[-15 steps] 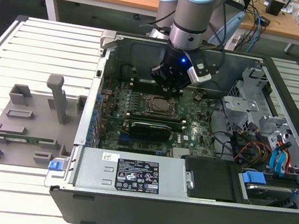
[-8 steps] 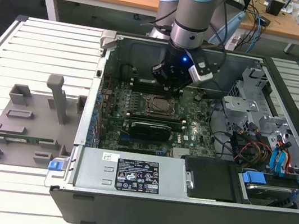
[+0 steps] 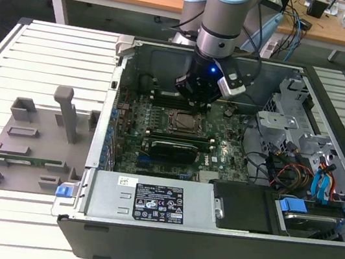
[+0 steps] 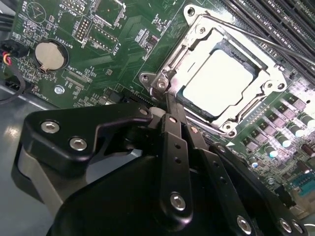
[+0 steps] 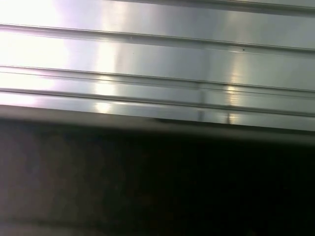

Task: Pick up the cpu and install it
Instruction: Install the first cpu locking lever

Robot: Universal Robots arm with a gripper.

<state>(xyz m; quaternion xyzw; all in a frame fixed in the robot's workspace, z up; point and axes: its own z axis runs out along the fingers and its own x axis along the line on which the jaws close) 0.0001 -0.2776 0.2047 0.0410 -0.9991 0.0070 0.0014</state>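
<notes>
The cpu (image 4: 216, 81) lies flat in the motherboard's socket, its shiny silver top showing through the metal frame (image 4: 268, 81) that surrounds it. In the second wrist view my gripper (image 4: 170, 102) is shut, with nothing between its black fingers (image 4: 173, 147). Its tips sit right at the frame's near corner, beside the cpu and not on it. In the exterior view the gripper (image 3: 194, 101) hangs low inside the open computer case, just behind the socket (image 3: 183, 122).
A grey fixture tray (image 3: 32, 147) with an upright post and a green memory stick (image 3: 36, 162) lies at the exterior view's left. The power supply (image 3: 148, 201) lines the case front. Drive cage and cables (image 3: 298, 163) fill the right. A coin battery (image 4: 49, 55) sits near the socket.
</notes>
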